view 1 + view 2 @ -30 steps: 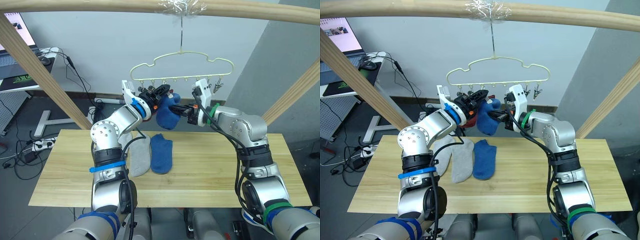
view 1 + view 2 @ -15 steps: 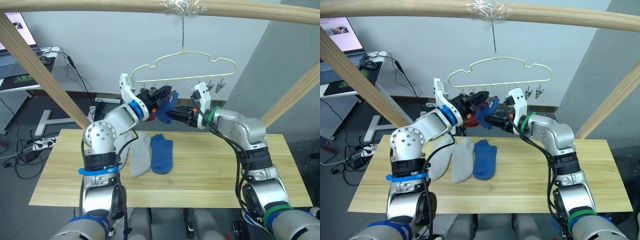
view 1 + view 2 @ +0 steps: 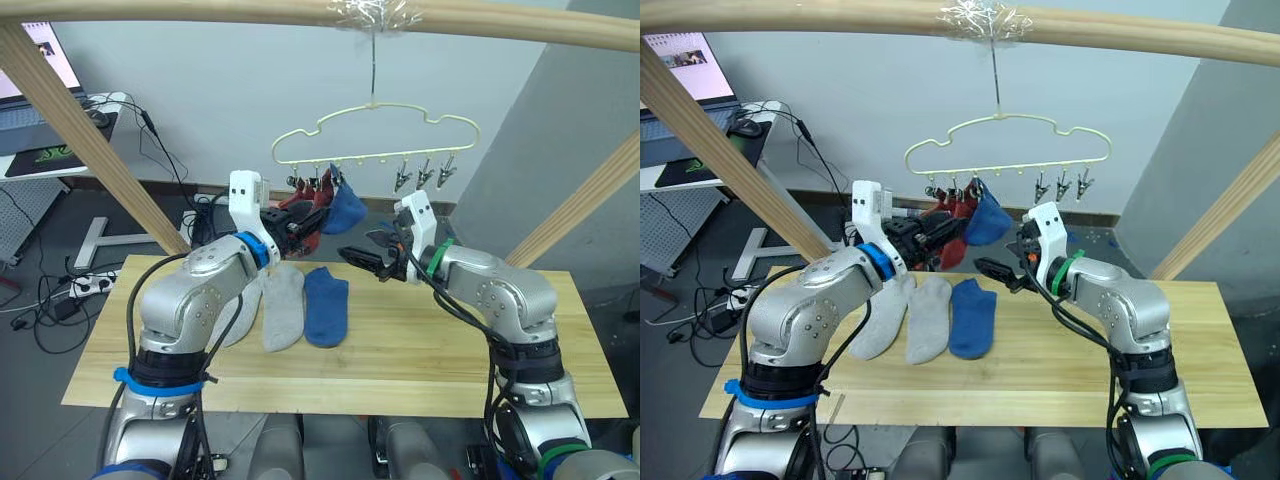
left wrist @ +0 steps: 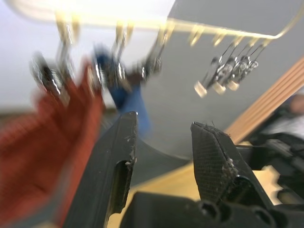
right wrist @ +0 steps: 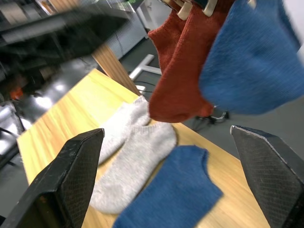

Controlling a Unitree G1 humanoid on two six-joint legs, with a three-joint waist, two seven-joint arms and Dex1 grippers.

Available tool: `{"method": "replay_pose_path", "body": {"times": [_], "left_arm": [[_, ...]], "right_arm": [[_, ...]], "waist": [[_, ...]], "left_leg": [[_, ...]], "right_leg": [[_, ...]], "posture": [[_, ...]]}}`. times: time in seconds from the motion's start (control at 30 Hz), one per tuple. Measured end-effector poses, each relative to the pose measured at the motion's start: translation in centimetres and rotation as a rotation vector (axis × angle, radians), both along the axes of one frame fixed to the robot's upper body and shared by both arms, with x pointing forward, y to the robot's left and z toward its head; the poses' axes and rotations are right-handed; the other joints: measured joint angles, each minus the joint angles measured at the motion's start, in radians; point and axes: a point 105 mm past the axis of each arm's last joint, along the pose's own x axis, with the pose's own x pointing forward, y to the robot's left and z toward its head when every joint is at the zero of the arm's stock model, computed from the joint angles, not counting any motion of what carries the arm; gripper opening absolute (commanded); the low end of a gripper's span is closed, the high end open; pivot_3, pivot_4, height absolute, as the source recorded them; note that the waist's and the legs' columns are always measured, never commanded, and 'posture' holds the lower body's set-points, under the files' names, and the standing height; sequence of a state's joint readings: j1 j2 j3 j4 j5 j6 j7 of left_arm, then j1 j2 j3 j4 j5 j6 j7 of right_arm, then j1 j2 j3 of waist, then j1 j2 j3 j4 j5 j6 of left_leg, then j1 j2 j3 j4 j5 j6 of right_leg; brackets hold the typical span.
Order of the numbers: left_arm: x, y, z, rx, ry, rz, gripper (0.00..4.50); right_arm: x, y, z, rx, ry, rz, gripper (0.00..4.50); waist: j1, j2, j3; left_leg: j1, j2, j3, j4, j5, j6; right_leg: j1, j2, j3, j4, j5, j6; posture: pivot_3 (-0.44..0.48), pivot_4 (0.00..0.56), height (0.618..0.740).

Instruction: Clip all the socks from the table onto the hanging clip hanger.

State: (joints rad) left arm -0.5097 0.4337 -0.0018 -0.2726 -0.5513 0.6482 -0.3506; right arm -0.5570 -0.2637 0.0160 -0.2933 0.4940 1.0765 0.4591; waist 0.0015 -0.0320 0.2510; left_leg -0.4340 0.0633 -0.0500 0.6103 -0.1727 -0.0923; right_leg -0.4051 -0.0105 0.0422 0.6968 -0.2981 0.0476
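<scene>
Even, bright indoor light with soft shadows on the table (image 3: 420,340); the left wrist view is motion-blurred, with glare above the clip hanger (image 4: 142,21).

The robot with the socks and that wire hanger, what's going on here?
A two-armed robot is clipping socks onto a pale yellow-green wire clip hanger. Two rust red socks and one blue sock hang from its clips. Two light grey socks and another blue sock lie on the pale wooden table. Both the left gripper and the right gripper are open and empty, below the hanger.
</scene>
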Motion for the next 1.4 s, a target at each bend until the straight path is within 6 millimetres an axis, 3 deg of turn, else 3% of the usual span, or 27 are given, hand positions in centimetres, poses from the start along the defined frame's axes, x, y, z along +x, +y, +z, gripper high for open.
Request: {"method": "replay_pose_path", "body": {"times": [0.13,0.3,0.57,0.73,0.97,1.07,1.27,1.37,1.4], "left_arm": [[-0.4,0.1,0.5,0.023,-0.088,-0.019,2.04],[-1.8,-0.7,0.1,0.039,-0.078,-0.190,2.04],[-2.2,0.7,3.8,0.165,-0.130,-0.380,2.04],[-2.0,1.4,5.8,0.196,-0.070,-0.475,2.04],[-2.0,1.4,6.4,0.203,-0.029,-0.568,2.04],[-1.8,1.3,7.2,0.197,-0.039,-0.579,2.04],[-1.8,1.1,7.2,0.188,-0.035,-0.596,2.04],[-1.8,1.1,7.2,0.188,-0.031,-0.601,2.04],[-1.9,1.1,7.2,0.188,-0.030,-0.602,2.04]], "right_arm": [[-0.8,-0.6,0.4,-0.027,-0.037,-0.070,4.46],[-1.3,-1.3,1.5,-0.042,-0.094,-0.196,4.46],[-0.3,-2.2,2.9,-0.046,-0.155,-0.425,4.46],[0.3,-1.3,4.4,0.007,-0.180,-0.520,4.46],[1.2,-0.7,4.0,0.036,-0.144,-0.551,4.46],[1.8,-0.9,4.5,0.042,-0.161,-0.584,3.59],[2.0,-1.4,4.6,0.069,-0.154,-0.608,3.59],[2.1,-1.5,4.6,0.071,-0.155,-0.615,2.95],[2.1,-1.5,4.6,0.071,-0.154,-0.616,2.95]], "waist": [[0.006,0.000,0.000],[0.005,0.000,0.000],[-0.002,0.001,-0.002],[-0.004,0.001,-0.003],[-0.004,0.001,-0.003],[-0.004,0.001,-0.003],[-0.004,0.001,-0.003],[-0.004,0.001,-0.003],[-0.004,0.001,-0.003]], "left_leg": [[0.000,0.000,0.000,0.000,0.000,0.000],[0.000,0.000,0.000,0.000,0.000,0.000],[0.000,0.000,0.000,0.000,0.001,0.001],[0.000,0.001,-0.001,0.000,0.001,0.001],[0.000,0.001,-0.001,0.000,0.001,0.001],[0.000,0.001,-0.001,0.000,0.001,0.001],[-0.001,0.001,-0.001,-0.001,0.001,0.001],[-0.001,0.001,-0.001,-0.001,0.001,0.001],[-0.001,0.001,-0.001,-0.001,0.001,0.001]], "right_leg": [[0.000,0.000,0.000,0.000,0.000,0.000],[0.000,0.000,0.000,0.000,0.000,0.000],[0.000,0.001,-0.001,0.000,0.001,-0.001],[-0.001,0.001,-0.001,0.000,0.001,-0.002],[-0.001,0.001,-0.001,0.000,0.001,-0.002],[-0.001,0.001,-0.001,0.001,0.001,-0.002],[-0.001,0.001,-0.001,0.001,0.001,-0.002],[-0.001,0.001,-0.001,0.001,0.001,-0.002],[-0.001,0.001,-0.001,0.001,0.001,-0.002]], "posture": [[0.115,0.165,0.740],[0.108,0.156,0.740],[0.105,0.150,0.740],[0.103,0.155,0.740],[0.098,0.162,0.740],[0.098,0.163,0.740],[0.098,0.162,0.740],[0.099,0.161,0.740],[0.099,0.161,0.740]]}}
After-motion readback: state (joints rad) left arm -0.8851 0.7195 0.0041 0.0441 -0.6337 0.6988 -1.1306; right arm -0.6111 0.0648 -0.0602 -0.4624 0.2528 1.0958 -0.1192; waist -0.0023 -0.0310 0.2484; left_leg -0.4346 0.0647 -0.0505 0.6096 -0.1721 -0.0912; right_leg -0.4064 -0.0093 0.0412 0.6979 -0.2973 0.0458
